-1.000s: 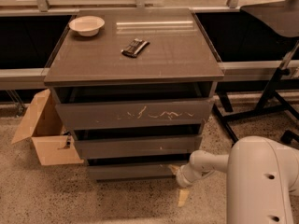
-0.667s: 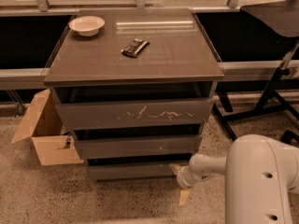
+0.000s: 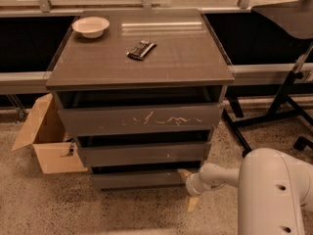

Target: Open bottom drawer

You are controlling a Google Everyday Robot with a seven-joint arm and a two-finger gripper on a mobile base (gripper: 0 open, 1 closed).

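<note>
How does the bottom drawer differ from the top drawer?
The bottom drawer front is shorter and narrower than the top drawer. Top drawer carries white scratches; bottom drawer looks plain. The gripper, open, sits at the bottom drawer's right end, not the top's. Both are dark grey-brown, handleless.

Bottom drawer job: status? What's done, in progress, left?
Done: the gripper is at the right end of the bottom drawer, open, with its upper finger by the front's top edge. In hand: getting a hold there. Left: the pull itself; the drawer is not visibly drawn out.
</note>
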